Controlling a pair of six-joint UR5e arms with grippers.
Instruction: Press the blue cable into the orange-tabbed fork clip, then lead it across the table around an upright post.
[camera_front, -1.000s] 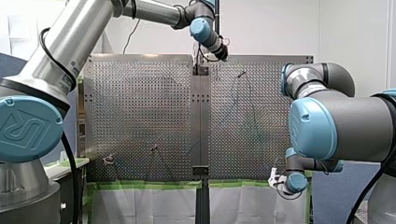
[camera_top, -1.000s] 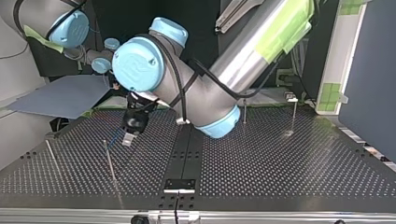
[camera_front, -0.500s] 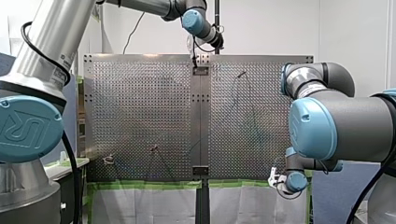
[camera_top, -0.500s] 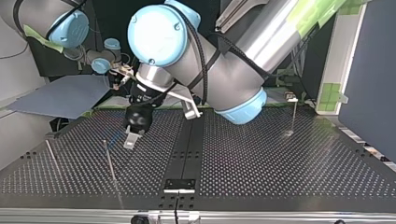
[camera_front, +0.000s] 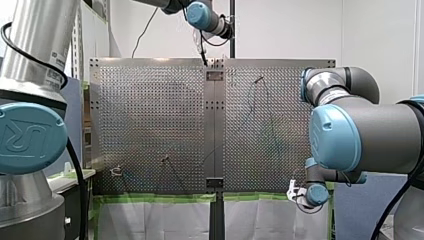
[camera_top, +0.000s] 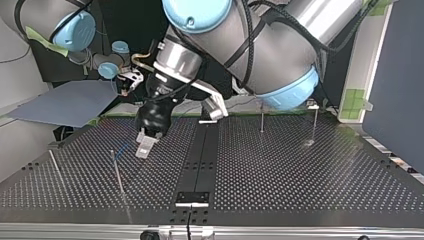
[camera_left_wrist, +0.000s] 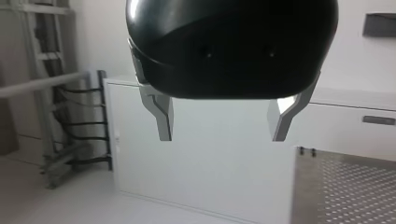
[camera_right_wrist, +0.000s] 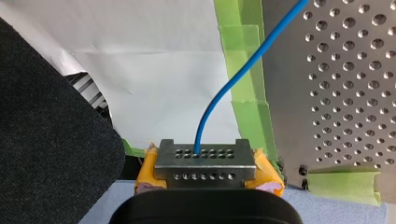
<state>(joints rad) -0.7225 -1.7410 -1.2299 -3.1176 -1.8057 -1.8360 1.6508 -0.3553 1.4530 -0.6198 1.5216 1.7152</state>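
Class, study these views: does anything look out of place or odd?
Nothing is damaged or spilled. One oddity: my left claw hangs open and empty, aimed past the table edge, while my right claw holds the blue cable beside the table.

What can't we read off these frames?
fork clip: no orange tab shows in any view; the front view's pale fixture is too small to identify.
blue cable: cut off by the right wrist view's edge; its run over the table is too faint to trace.
my right gripper: a metal plate hides where the pads meet the cable.
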